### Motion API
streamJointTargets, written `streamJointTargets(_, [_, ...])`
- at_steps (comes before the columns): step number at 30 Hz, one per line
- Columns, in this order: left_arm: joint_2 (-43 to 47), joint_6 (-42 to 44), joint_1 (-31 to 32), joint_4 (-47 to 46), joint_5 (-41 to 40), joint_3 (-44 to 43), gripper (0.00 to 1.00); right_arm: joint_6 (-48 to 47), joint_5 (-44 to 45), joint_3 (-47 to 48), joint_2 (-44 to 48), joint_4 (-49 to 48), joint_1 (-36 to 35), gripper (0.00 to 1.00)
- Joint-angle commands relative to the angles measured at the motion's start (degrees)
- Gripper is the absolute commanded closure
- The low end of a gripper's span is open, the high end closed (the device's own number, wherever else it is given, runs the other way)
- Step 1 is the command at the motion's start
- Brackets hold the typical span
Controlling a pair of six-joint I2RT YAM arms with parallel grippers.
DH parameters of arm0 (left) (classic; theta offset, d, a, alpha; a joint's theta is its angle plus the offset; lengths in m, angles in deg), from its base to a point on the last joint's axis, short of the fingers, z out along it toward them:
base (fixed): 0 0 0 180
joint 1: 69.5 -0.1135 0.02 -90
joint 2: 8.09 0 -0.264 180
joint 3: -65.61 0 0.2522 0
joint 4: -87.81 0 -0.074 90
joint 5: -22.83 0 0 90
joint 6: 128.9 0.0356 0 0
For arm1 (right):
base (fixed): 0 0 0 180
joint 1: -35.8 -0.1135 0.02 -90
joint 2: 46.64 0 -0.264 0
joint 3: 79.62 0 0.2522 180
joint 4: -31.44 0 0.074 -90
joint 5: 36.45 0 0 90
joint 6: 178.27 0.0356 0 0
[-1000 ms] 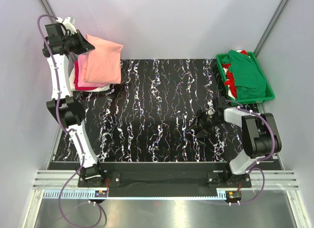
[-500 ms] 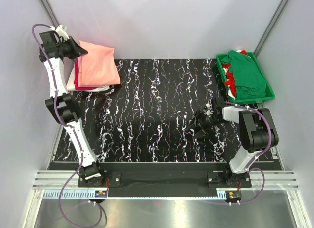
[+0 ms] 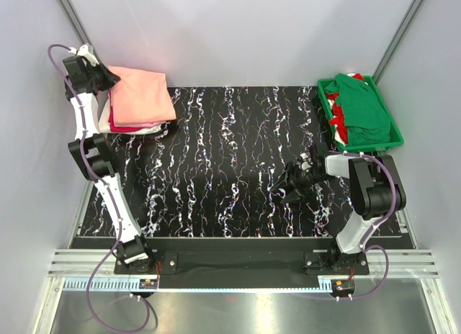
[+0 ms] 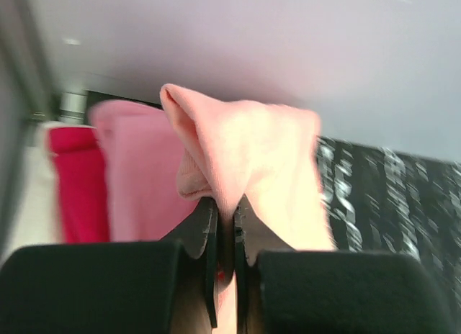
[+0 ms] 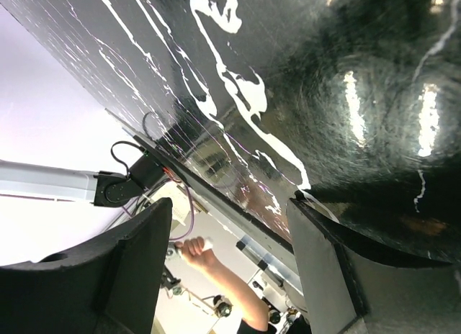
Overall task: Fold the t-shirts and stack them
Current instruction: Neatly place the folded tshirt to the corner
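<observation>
- The left hand (image 4: 225,208) is clamped on an edge of the folded salmon-peach soft-cloth t-shirt (image 3: 144,96). In the wrist view the cloth rises from between its two black fingers, which I take to be what keeps the fold from springing apart.
- That shirt lies over the pile at the far left corner of the black, white-veined tabletop (image 3: 230,147), on top of a bright pink shirt (image 4: 130,168), a red shirt (image 4: 72,175) and a white shirt (image 3: 148,130). I'd say it is being laid as the top layer, with the release not yet made.
- The right hand (image 3: 287,186) hovers low over the tabletop's right half, fingers apart and holding nothing — probably parked clear of the stacking.
- The green plastic tray (image 3: 395,143) at the far right holds a crumpled dark green shirt (image 3: 367,111) and a rumpled red garment (image 3: 333,104) — unfolded stock, close to the right arm.
</observation>
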Motion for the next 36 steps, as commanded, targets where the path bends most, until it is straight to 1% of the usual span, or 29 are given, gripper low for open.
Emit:
streamJointTargets(1, [-2.6, -1.0, -0.4, -13.1, -11.8, -1.4, 0.99, -3.0, 12.1, -2.0, -3.6, -1.6, -0.2, 0.26])
streamJointTargets(2, [-3.5, -1.4, -0.4, -14.0, -13.4, -2.2, 0.99, -2.7, 11.8, -2.2, -3.8, -2.2, -0.2, 0.26])
streamJointTargets(3, [-4.6, -1.9, -0.5, -15.0, -16.7, -2.9, 0.93, -2.2, 11.2, -2.5, -4.3, -3.5, -0.2, 0.27])
streamJointTargets(4, [-6.1, -2.7, -0.5, -17.6, -18.0, -3.3, 0.89, -2.0, 11.0, -2.7, -5.7, -4.1, -0.2, 0.27])
streamJointTargets(5, [-6.6, -3.0, -0.5, -19.3, -18.9, -3.0, 0.8, -2.0, 10.7, -2.9, -6.6, -4.7, -0.1, 0.26])
streamJointTargets(6, [-7.2, -3.3, -0.3, -20.9, -20.8, -2.6, 0.45, -1.8, 10.1, -3.0, -8.3, -5.7, -0.2, 0.27])
streamJointTargets(7, [-7.5, -3.3, -0.1, -23.9, -21.6, -2.1, 0.34, -1.7, 9.8, -2.4, -8.9, -5.5, -0.2, 0.28])
streamJointTargets(9, [-7.9, -3.2, 0.3, -24.4, -23.0, -2.7, 0.2, -2.3, 9.0, -2.1, -9.5, -5.3, -0.2, 0.28])
streamJointTargets(10, [-7.1, -3.2, 0.4, -23.8, -23.4, -2.3, 0.11, -2.3, 9.2, -2.1, -8.8, -5.3, -0.2, 0.28])
streamJointTargets(11, [-5.6, -3.3, 0.7, -23.9, -24.1, 1.8, 0.01, -2.3, 9.4, -2.3, -8.4, -5.5, -0.2, 0.28])
streamJointTargets(12, [-0.8, -3.2, 0.8, -24.4, -24.8, 5.4, 0.01, -2.3, 9.3, -2.5, -7.7, -5.6, -0.2, 0.27])
streamJointTargets(13, [2.3, -3.3, 1.0, -26.9, -26.1, 9.3, 0.01, -2.3, 9.4, -2.8, -7.4, -5.8, -0.2, 0.27])
streamJointTargets(14, [5.6, -3.8, 1.1, -28.0, -28.2, 14.3, 0.01, -2.3, 9.6, -3.0, -7.0, -6.1, -0.2, 0.27])
streamJointTargets(15, [11.3, -5.2, 1.1, -28.7, -29.4, 21.0, 0.01, -2.3, 9.7, -3.0, -6.2, -6.2, -0.2, 0.27])
streamJointTargets(18, [18.3, -6.6, 1.1, -26.2, -32.7, 26.9, 0.01, -2.3, 10.4, -3.4, -4.5, -6.3, -0.2, 0.27])
streamJointTargets(19, [19.3, -6.7, 1.0, -22.5, -33.1, 27.0, 0.01, -2.3, 10.4, -3.8, -4.1, -6.5, -0.2, 0.27])
streamJointTargets(22, [22.7, -7.0, 0.9, -15.7, -33.9, 28.2, 0.01, -2.2, 10.7, -4.4, -2.5, -7.0, -0.2, 0.27])
streamJointTargets(24, [25.6, -7.7, 0.3, -13.7, -33.5, 30.3, 0.01, -2.2, 10.9, -4.6, -1.7, -7.4, -0.2, 0.27])
streamJointTargets(25, [26.6, -8.0, 0.1, -11.9, -33.5, 32.8, 0.01, -2.1, 11.0, -4.7, -1.6, -7.3, -0.2, 0.27])
streamJointTargets(27, [28.1, -10.0, -1.0, -9.3, -32.8, 34.1, 0.01, -2.2, 10.7, -4.8, -1.7, -7.4, -0.2, 0.27])
streamJointTargets(30, [27.8, -13.1, -2.6, -4.7, -28.6, 36.3, 0.09, -2.3, 10.0, -4.6, -2.4, -7.5, -0.2, 0.27])
streamJointTargets(33, [26.8, -15.5, -3.5, -4.6, -23.1, 39.3, 0.14, -2.4, 9.7, -4.2, -3.2, -7.2, -0.2, 0.27])
streamJointTargets(34, [26.3, -15.7, -3.4, -4.6, -22.0, 39.8, 0.17, -2.5, 9.6, -4.2, -3.3, -7.2, -0.2, 0.27])
streamJointTargets(36, [25.0, -16.1, -3.4, -4.4, -18.6, 40.7, 0.19, -2.4, 9.7, -4.2, -3.4, -7.2, -0.2, 0.27])
